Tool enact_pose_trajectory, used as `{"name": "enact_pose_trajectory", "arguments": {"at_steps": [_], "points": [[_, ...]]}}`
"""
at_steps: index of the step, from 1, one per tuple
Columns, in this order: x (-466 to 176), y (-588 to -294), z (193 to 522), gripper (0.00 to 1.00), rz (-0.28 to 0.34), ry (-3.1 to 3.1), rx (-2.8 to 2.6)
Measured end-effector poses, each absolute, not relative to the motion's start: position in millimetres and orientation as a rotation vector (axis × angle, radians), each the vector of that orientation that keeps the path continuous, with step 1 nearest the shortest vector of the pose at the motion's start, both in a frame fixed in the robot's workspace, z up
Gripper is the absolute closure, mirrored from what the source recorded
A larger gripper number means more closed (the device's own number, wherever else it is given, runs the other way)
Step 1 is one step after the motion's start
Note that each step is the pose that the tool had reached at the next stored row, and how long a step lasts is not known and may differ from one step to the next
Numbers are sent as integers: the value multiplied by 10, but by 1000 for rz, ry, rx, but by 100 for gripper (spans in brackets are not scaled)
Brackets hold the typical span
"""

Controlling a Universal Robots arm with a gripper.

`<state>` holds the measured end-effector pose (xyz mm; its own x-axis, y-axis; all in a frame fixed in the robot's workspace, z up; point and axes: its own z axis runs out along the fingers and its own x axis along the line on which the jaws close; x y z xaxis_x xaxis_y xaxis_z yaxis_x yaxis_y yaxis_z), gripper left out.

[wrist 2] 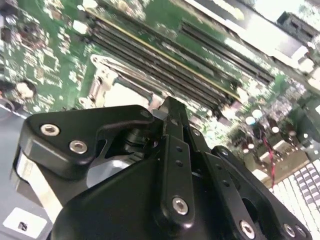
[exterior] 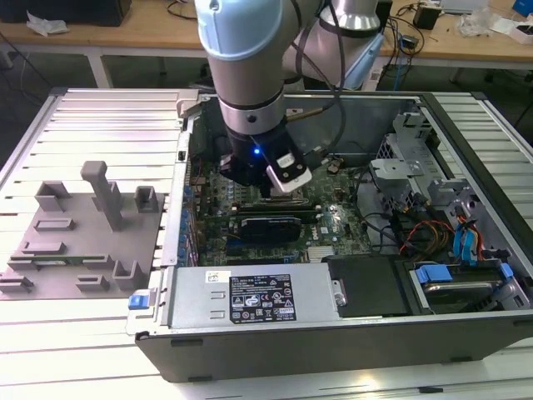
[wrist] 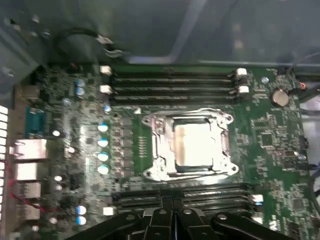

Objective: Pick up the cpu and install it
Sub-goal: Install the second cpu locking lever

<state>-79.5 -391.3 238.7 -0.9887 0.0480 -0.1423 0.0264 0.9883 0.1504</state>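
Tool (wrist: 172, 216) hanging over the motherboard (wrist: 270, 135), fingers pressed together, gripping nothing. CPU (wrist: 194, 145) sitting in the socket (wrist: 156, 145) just beside it. Slatted counter (exterior: 92, 350) carrying the case (exterior: 333, 342).

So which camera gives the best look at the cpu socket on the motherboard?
The first wrist view: the socket sits unobstructed, its metal frame fully visible. In the second wrist view the gripper covers part of it. In the exterior view the arm hides it.

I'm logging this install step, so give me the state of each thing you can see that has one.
cpu: seated flat in the socket, silvery top up.
socket: metal frame around the cpu.
gripper: over the motherboard beside the socket, holding nothing.
computer case: side panel off, interior exposed.
grey fixture plate: flat beside the case.
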Motion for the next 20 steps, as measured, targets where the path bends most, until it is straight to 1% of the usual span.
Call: {"name": "enact_pose_trajectory", "arguments": {"at_steps": [6, 10, 14, 20], "points": [[-670, -3848, 2388, 89, 160, 2992, 53], [-585, -3674, 2388, 89, 130, 2993, 50], [-500, -3583, 2388, 89, 123, 2994, 50], [-464, -3531, 2417, 89, 119, 2993, 50]]}}
